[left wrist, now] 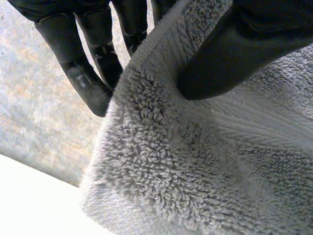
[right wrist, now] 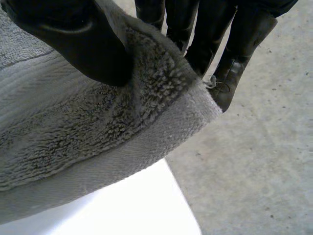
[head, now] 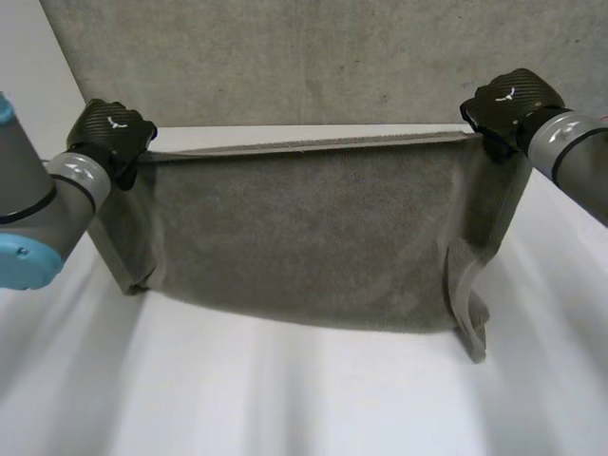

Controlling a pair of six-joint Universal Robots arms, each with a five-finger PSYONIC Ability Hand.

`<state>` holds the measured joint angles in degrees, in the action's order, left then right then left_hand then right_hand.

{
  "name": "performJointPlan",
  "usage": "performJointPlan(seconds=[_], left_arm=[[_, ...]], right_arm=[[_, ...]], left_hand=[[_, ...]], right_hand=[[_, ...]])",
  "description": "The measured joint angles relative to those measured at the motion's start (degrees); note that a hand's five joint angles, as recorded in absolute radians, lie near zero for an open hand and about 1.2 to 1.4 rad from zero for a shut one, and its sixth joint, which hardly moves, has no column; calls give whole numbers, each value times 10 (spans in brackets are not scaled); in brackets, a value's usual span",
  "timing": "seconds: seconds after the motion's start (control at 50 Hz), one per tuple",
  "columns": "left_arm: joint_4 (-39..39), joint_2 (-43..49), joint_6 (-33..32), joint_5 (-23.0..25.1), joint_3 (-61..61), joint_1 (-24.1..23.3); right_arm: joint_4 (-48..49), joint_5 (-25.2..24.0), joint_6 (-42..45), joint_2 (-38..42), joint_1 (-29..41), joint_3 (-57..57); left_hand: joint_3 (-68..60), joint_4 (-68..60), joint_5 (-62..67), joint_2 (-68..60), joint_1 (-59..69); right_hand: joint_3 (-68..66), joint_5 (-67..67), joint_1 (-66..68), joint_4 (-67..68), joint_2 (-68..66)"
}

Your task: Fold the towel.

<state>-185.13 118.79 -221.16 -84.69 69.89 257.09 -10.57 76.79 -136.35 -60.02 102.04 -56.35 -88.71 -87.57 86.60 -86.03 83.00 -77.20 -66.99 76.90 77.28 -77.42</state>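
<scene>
grey terry-cloth towel (head: 304, 237): held stretched above white table (head: 285, 399); left hand (head: 112, 133) pinching one top corner, right hand (head: 508, 106) pinching the other.

Soft, even light here, no hard glare on the towel (head: 304, 237), and its grey face sits fairly dim. The white table (head: 285, 399) is bright, with soft grey bands across it and a faint shadow under the towel's lower edge. Up close at the wrists the table burns out to blank white. The left hand (left wrist: 234, 54) and right hand (right wrist: 73, 39) read near-black, with a dull sheen on the right thumb.
</scene>
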Motion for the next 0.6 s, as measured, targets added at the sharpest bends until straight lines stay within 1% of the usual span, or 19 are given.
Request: performJointPlan(seconds=[0.06,0.08,0.14,0.18,0.2,0.24,0.26,0.28,0.32,0.36,0.38,0.4,0.44,0.48,0.52,0.6], left_arm=[[-24,20,-16,-1,-38,-4],[-51,25,-13,-2,-64,-6],[-104,23,14,-3,-99,-9],[-158,8,60,-2,-120,-10],[-168,4,73,-2,-122,-9],[-209,-20,136,-2,-130,-7],[-219,-27,153,-2,-131,-6],[-229,-39,186,-1,-132,-2],[-232,-50,217,1,-130,2],[-222,-59,251,7,-123,8],[-215,-60,261,10,-116,11],[-206,-61,268,16,-106,14],[-194,-61,272,24,-87,17],[-183,-59,266,36,-56,21],[-180,-58,255,47,-26,23],[-182,-54,209,77,57,27]], right_arm=[[57,13,-1,17,1,20],[109,26,-2,20,3,30],[210,49,-7,15,8,37],[307,68,-15,-2,13,31],[328,71,-18,-8,15,27],[393,81,-29,-35,21,10],[408,83,-33,-43,22,4],[425,85,-39,-57,25,-6],[429,85,-46,-70,27,-16],[410,81,-53,-82,29,-28],[396,78,-55,-85,28,-32],[362,70,-59,-87,28,-39],[319,60,-62,-88,27,-50],[262,46,-64,-86,26,-69],[227,35,-64,-85,25,-91],[180,16,-63,-81,23,-159]], left_hand=[[0,0,1,0,0],[0,0,3,0,0],[0,0,10,0,0],[0,0,15,0,0],[0,0,15,0,0],[-1,0,17,0,3],[-1,0,18,0,3],[-1,0,19,0,6],[-1,0,19,0,9],[-1,0,19,0,9],[-1,0,19,0,9],[-1,0,19,0,9],[-1,0,19,0,9],[-1,0,19,0,9],[-1,0,19,0,9],[-1,0,19,0,9]], right_hand=[[0,0,0,0,0],[0,0,0,0,0],[0,0,0,0,0],[0,-1,0,0,0],[0,-2,0,0,0],[0,-6,0,0,0],[0,-8,0,0,0],[0,-10,0,0,0],[0,-12,0,0,0],[0,-12,0,0,0],[0,-12,0,0,0],[0,-12,0,0,0],[0,-12,0,0,0],[0,-12,0,0,0],[0,-12,0,0,0],[0,-12,0,0,0]])
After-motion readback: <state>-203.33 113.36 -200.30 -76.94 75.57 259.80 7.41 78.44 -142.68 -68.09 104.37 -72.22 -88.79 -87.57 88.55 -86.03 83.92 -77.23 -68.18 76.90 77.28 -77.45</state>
